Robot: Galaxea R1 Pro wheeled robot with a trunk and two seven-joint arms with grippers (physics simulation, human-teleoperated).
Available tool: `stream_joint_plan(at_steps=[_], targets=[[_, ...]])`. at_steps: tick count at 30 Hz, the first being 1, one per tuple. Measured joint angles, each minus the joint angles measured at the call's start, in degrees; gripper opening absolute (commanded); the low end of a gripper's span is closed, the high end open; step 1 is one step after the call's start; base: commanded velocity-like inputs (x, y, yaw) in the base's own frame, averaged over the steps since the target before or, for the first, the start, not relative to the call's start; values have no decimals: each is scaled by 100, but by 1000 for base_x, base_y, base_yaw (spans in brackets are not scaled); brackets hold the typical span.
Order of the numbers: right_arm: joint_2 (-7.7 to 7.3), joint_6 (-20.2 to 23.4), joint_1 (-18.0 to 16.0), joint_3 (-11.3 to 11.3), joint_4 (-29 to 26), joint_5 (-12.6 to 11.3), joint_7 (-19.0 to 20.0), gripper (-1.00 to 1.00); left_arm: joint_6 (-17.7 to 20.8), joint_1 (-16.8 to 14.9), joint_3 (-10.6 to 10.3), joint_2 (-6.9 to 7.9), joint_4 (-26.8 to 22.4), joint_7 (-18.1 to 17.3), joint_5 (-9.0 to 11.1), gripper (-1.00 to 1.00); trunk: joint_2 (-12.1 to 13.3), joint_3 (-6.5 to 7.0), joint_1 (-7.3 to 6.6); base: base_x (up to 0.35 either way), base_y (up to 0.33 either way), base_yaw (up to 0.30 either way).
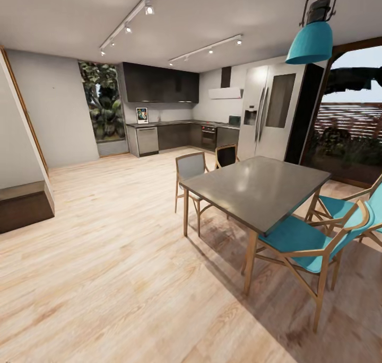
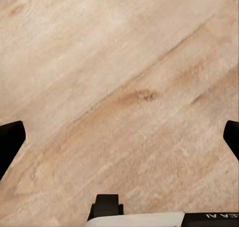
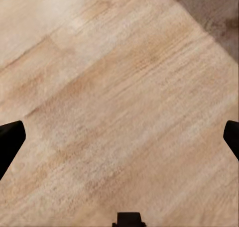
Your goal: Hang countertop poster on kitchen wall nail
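A: Starting at nine o'clock in our head view, we have a dark low step (image 1: 24, 206) against the pale wall, and light wood floor (image 1: 106, 278) running across the whole room.

B: Agreed. Moving toward eleven o'clock, we see the pale grey wall (image 1: 53, 108) with one tiny dark dot high on it, possibly one of the wall nails (image 1: 52, 88), though it is too small for us to be sure. Next comes a tall window full of green leaves (image 1: 103, 106).

A: Then, near twelve o'clock and far off, the kitchen countertop (image 1: 175, 123) runs over dark cabinet fronts. The poster (image 1: 142, 115) stands upright on it at its left end, leaning on the wall under the dark upper cabinets (image 1: 159, 85).

B: Past that we pick out the oven (image 1: 208, 136) and the big steel fridge (image 1: 270, 116) around one o'clock. A teal lamp (image 1: 310, 40) hangs above.

A: At three to four o'clock sits the grey dining table (image 1: 260, 188), with teal-seated chairs (image 1: 302, 241) beside it and two more at its far side.

B: And our grippers? In the wrist views, the left gripper (image 2: 119, 137) hangs over bare floorboards, its dark fingertips (image 2: 10, 140) far apart at the picture's edges, spread wide and holding nothing.

A: The right gripper (image 3: 119, 140) is the same: fingertips (image 3: 10, 137) spread wide, empty, over floorboards
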Motion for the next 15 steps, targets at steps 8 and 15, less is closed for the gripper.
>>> stream_joint_plan(at_steps=[8, 15], targets=[[6, 0, 0, 7, 7, 14, -11, 100, -6, 0, 1, 67, -6, 0, 8, 100, 0, 0, -1, 321, 45, 290], [1, 0, 0, 9, 14, 17, 1, 100, -7, 0, 1, 75, 2, 0, 9, 100, 0, -2, -1, 337, 6, 234]])
